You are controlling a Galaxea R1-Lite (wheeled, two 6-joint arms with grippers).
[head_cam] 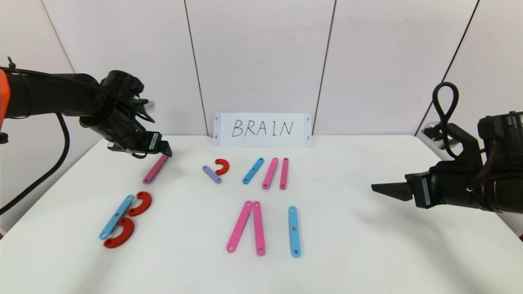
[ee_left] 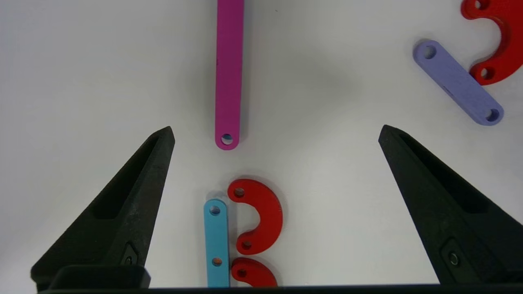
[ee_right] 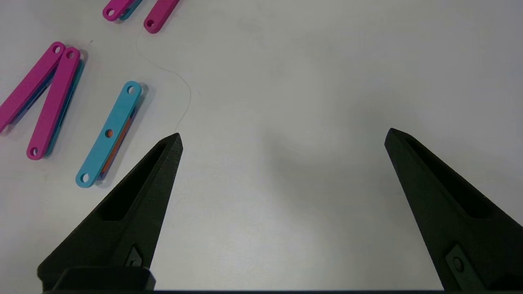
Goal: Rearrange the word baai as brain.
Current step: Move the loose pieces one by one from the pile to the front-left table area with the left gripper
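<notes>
We have the left gripper point(head_cam: 163, 149) up at the far left of the white table point(head_cam: 367, 253), hovering just above the far end of a lone pink strip point(head_cam: 155, 168) that slants back toward us. Through the left wrist camera its fingers point(ee_left: 135, 196) are spread wide and hold nothing; the pink strip point(ee_left: 229, 73) runs up left of the middle of the gap, its holed end lying just beyond the fingertips, not touched by either.

Nearer us on the left sits the letter B: a blue strip point(head_cam: 116, 217) with two red curves, the upper one point(head_cam: 140, 203) and the lower one point(head_cam: 120, 233), snug against its right side. In the left wrist view that blue strip point(ee_left: 216, 245) and the upper curve point(ee_left: 257, 216) lie between the open fingers, closer in than the pink strip.

Mid-table at the back, a short lilac strip point(head_cam: 212, 174) touches a third red curve point(head_cam: 222, 166), with a slanted blue strip point(head_cam: 253, 170) and two pink strips point(head_cam: 270, 173) point(head_cam: 284, 173) to their right. In front, two pink strips point(head_cam: 239, 226) point(head_cam: 258, 228) meet at the top like an A without a bar, and a blue strip point(head_cam: 294, 231) stands alone as an I beside them.

The white card point(head_cam: 262, 129) reading BRAIN leans against the wall behind.

Over on the right, the right gripper point(head_cam: 388, 190) hangs above bare table, well apart from every piece, fingers point(ee_right: 135, 204) spread wide, nothing between them.
</notes>
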